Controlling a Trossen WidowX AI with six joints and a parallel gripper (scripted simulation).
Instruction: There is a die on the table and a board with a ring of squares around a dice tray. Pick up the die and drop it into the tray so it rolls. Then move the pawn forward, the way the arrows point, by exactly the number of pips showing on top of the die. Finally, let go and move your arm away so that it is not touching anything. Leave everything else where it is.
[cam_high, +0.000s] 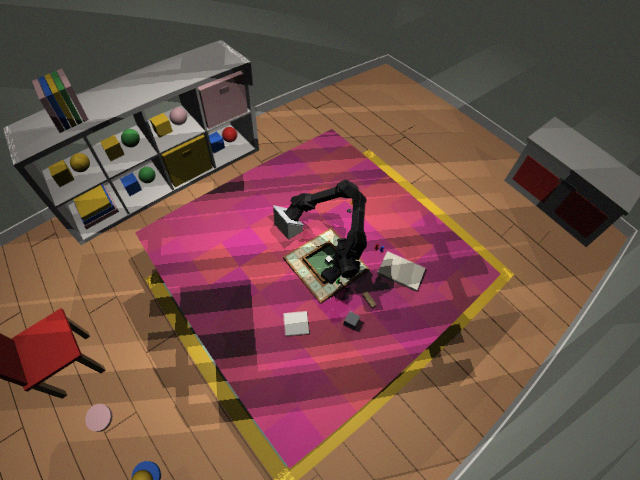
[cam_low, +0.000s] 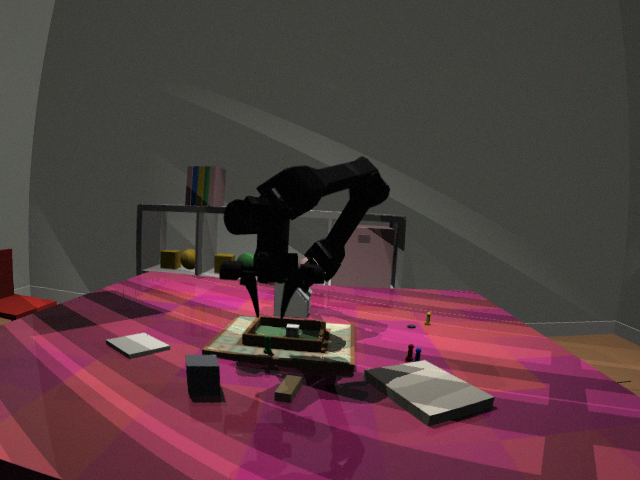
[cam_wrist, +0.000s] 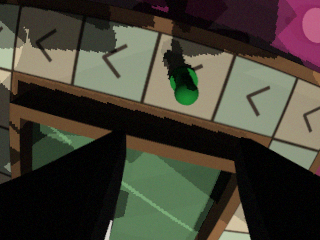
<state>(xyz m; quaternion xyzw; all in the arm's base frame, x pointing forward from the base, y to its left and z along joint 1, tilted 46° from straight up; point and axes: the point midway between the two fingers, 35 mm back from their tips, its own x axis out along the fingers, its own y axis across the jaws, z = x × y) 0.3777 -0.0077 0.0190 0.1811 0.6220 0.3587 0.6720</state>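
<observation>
The white die (cam_high: 328, 258) (cam_low: 292, 329) lies inside the brown-walled dice tray (cam_low: 279, 341) (cam_wrist: 175, 151) on its green floor. Only a sliver shows in the wrist view, beside the left finger; its top pips cannot be read. The green pawn (cam_high: 339, 281) (cam_low: 267, 345) (cam_wrist: 186, 87) stands upright on a cream square of the board (cam_high: 310, 282) (cam_low: 222, 343) (cam_wrist: 110, 60). Arrows there point left in the wrist view. My gripper (cam_low: 269, 316) (cam_wrist: 182, 146) is open and empty, pointing down above the tray's edge, beside the pawn and not around it.
A grey cube (cam_high: 352, 320) (cam_low: 202, 375), a wooden block (cam_high: 369, 299) (cam_low: 288, 387), a small white slab (cam_high: 296, 323) (cam_low: 138, 344) and a larger slab (cam_high: 403, 271) (cam_low: 429, 390) surround the board. Red (cam_low: 409, 352), blue (cam_low: 417, 354) and yellow (cam_low: 428, 318) pawns stand to the right.
</observation>
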